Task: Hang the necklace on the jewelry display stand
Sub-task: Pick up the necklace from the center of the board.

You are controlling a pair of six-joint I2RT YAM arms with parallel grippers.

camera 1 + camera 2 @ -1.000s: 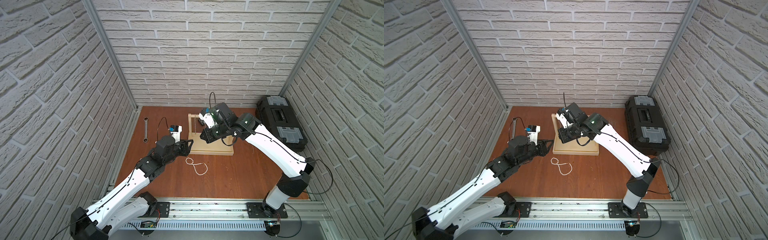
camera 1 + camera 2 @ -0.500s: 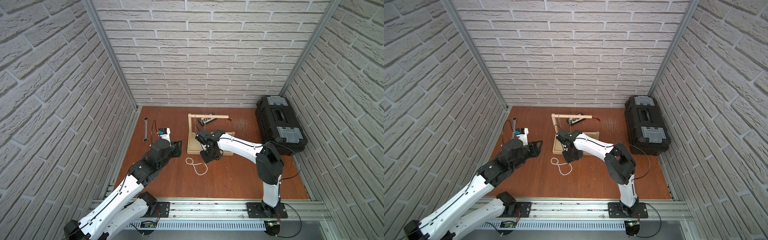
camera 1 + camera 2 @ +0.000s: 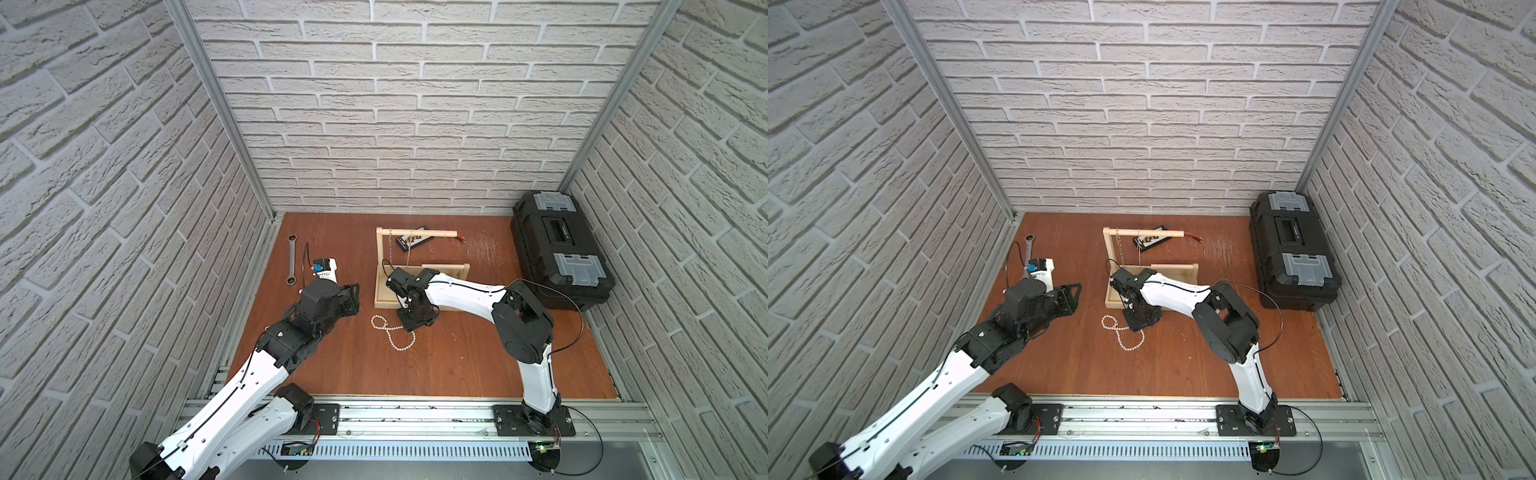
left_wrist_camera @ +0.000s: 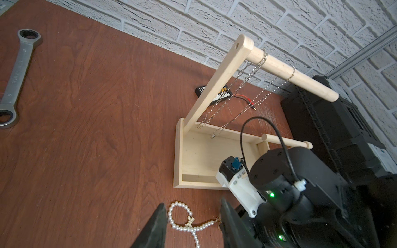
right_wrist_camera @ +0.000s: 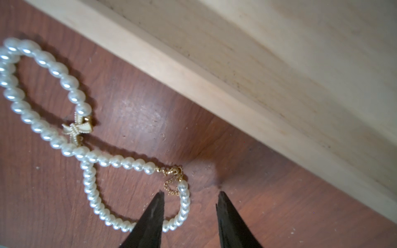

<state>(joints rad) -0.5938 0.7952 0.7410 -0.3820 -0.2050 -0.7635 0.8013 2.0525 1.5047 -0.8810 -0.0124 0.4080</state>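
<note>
Two grippers, both with jaws apart, nothing held. Necklace (image 3: 390, 331), white pearl strand, lies on table (image 3: 457, 357) in figure-eight, just in front of stand (image 3: 379, 266) tray, not on bar (image 3: 432, 233). Right gripper (image 5: 190, 193) low over clasp end, fingertips either side of strand, not clamped. Left gripper (image 4: 192, 203) above table on left side of necklace, near but apart. Two chains (image 4: 254, 68) hang on bar. Wrench (image 3: 292, 259) far left; black toolbox (image 3: 557, 249) far right.
</note>
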